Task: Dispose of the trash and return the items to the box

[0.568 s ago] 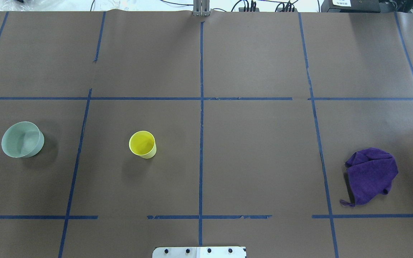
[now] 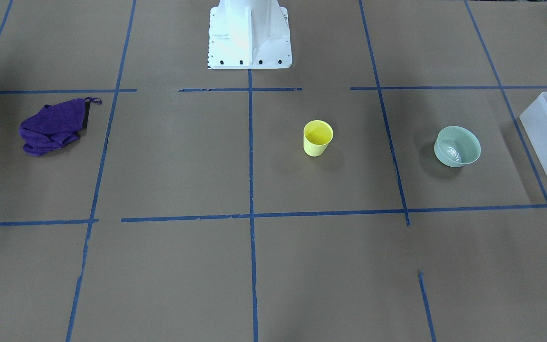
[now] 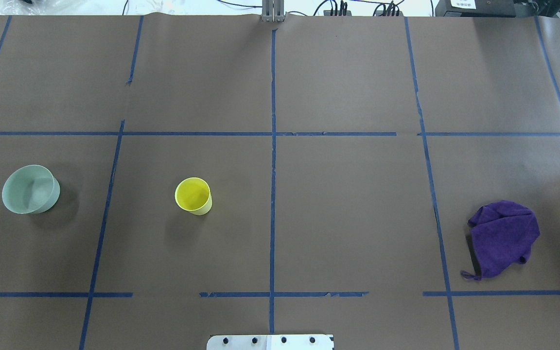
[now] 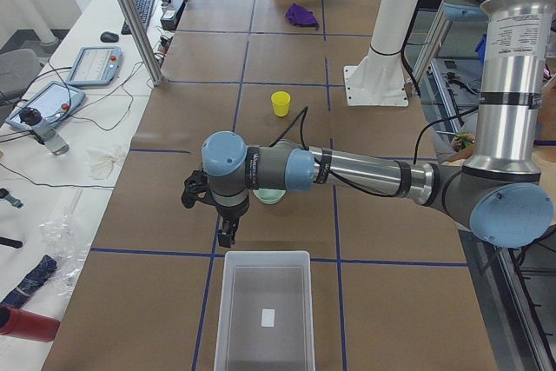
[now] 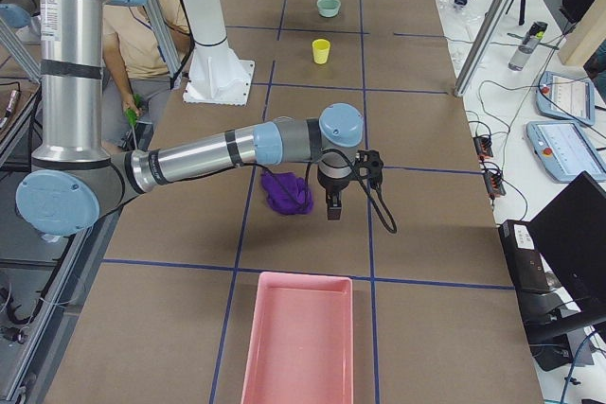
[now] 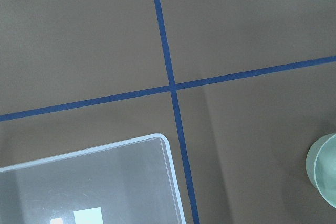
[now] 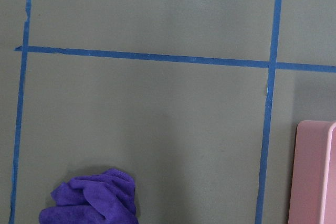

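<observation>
The yellow cup (image 3: 193, 196) (image 2: 317, 137) stands upright on the brown table, left of the centre line. The box (image 4: 222, 319) (image 2: 539, 137), a frosted bin with a white label inside, lies at the table's left end; its corner (image 6: 105, 148) shows in the left wrist view. My left gripper (image 4: 224, 236) hangs above the table between that box and a pale green bowl (image 3: 30, 189). My right gripper (image 5: 331, 207) hovers just beside a purple cloth (image 5: 287, 194) (image 3: 503, 239). Whether either gripper is open or shut I cannot tell. I see nothing that I can call trash.
A pink bin (image 5: 298, 342) (image 7: 315, 171) sits at the table's right end. The robot's white base plate (image 2: 249, 33) stands at the near middle edge. A person (image 5: 142, 35) sits behind the robot. Blue tape lines grid the table.
</observation>
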Controlling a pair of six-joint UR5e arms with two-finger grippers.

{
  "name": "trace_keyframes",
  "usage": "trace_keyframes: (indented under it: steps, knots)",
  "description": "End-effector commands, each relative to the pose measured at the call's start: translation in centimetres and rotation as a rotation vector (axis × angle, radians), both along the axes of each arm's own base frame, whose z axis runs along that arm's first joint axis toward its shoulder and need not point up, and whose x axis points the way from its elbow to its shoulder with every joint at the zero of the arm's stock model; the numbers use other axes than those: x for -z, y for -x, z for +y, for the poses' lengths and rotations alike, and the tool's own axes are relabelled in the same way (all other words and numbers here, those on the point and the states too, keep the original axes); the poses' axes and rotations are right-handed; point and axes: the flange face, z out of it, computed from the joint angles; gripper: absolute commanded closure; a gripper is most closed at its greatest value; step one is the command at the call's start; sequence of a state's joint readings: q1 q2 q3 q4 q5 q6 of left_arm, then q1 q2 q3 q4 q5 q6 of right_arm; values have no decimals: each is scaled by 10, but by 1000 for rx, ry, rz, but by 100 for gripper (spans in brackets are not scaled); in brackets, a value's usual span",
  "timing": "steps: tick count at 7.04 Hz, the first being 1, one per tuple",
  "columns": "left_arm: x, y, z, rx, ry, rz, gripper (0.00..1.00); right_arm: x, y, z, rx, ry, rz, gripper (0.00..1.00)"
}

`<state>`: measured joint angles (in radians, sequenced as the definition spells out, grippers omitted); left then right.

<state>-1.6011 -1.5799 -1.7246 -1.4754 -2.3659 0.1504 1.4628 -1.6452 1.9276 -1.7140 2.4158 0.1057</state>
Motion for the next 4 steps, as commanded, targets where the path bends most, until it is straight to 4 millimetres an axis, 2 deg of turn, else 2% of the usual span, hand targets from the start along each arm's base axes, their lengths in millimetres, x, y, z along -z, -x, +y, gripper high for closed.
trace_keyframes:
  steps: [1,2,3,4]
  knots:
    - [49,-8,-8,39,-42,9,0,3,1,-2,-1,-6,-1,0]
    - [75,-47,-10,-12,-66,16,0,5,1,-2,0,-10,-3,0]
    - [114,-85,-14,-11,-69,30,0,7,1,-1,0,-10,-12,0]
    - [149,-109,-6,-53,-129,52,0,10,2,-1,2,-12,-25,0]
